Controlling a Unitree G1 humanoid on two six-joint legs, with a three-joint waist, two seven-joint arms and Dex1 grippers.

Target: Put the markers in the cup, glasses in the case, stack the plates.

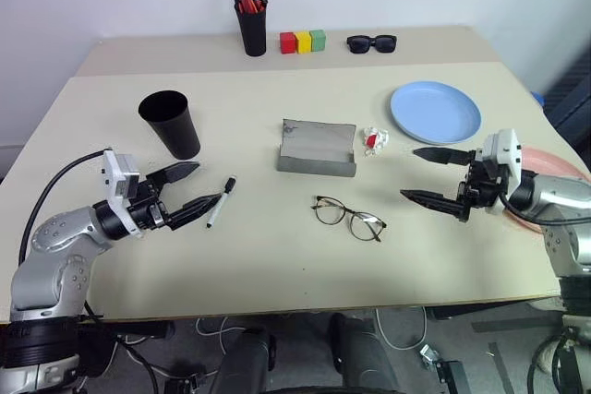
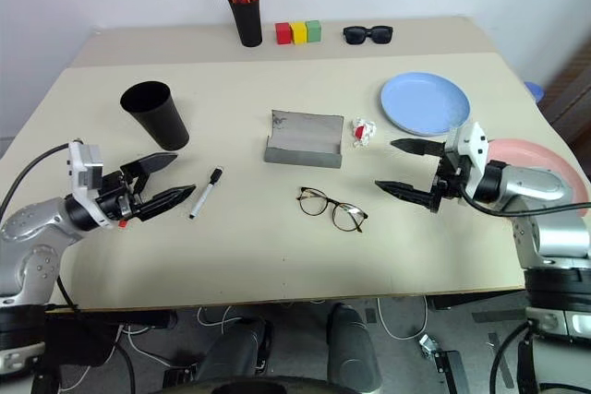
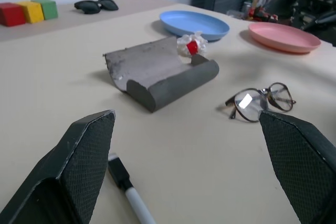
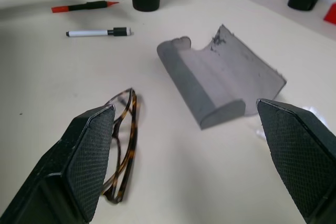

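The left hand (image 1: pixel 187 193), released and empty, is hovering beside the slim white-barrelled, black-capped marker (image 1: pixel 220 202), lying at its three o'clock, long axis running toward one o'clock, nearer than the released right hand (image 1: pixel 427 175).

Grey case (image 1: pixel 318 149), blue plate (image 1: pixel 435 112), black cup (image 1: pixel 171 124)
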